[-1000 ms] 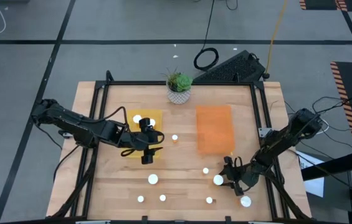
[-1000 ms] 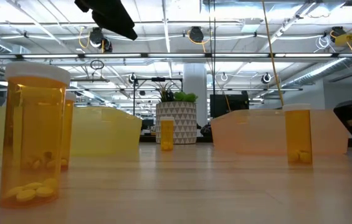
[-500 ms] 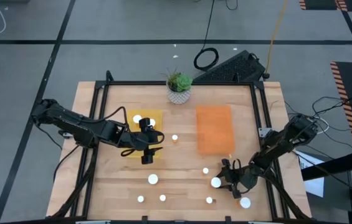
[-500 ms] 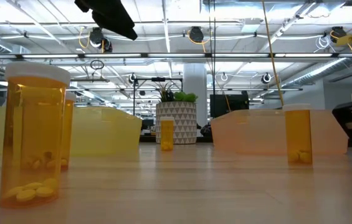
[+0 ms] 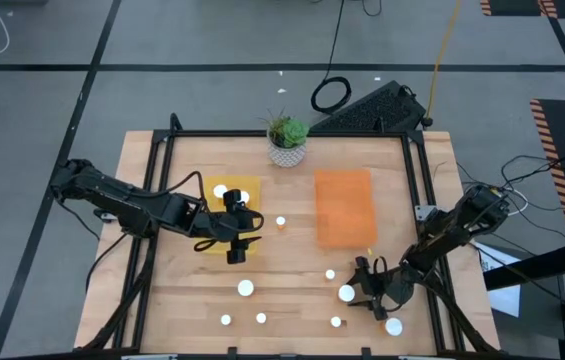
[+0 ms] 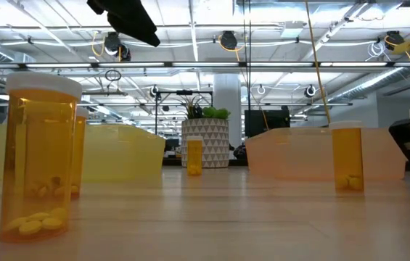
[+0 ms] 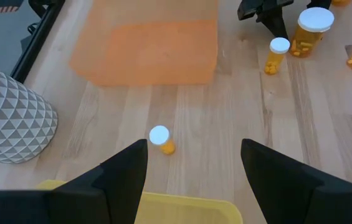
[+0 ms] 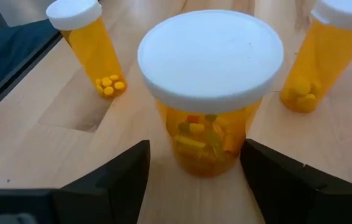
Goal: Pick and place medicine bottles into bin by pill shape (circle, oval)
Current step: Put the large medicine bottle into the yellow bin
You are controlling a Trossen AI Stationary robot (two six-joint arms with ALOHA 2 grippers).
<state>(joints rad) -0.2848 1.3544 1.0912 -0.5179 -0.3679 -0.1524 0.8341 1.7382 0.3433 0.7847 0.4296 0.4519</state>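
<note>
Several medicine bottles with white caps stand upright on their bases on the wooden table [image 5: 292, 300]. My right gripper [image 5: 364, 287] is open at the near right, level with a large bottle [image 8: 208, 81], whose orange body [image 8: 205, 142] stands between its two fingers [image 8: 110, 180]; I see no touch. My left gripper [image 5: 242, 228] hangs open above the right rim of the yellow bin [image 7: 169, 204]. A small bottle [image 7: 159, 137] stands just beyond that rim. Two more white caps [image 5: 220, 191] show inside the yellow bin [image 5: 224, 205].
The orange bin [image 5: 344, 205] lies right of centre and a potted plant [image 5: 287, 140] stands at the far edge. Other bottles stand around the right gripper [image 8: 85, 46] [image 8: 325, 56] and along the near edge [image 5: 246, 288] [image 5: 261, 318] [image 5: 394, 325].
My right gripper has crept a little toward the table's left, closing in on the large bottle, its fingers still apart. That bottle has shifted a little toward the left and the near edge; the left arm and the other bottles have kept nearly still.
</note>
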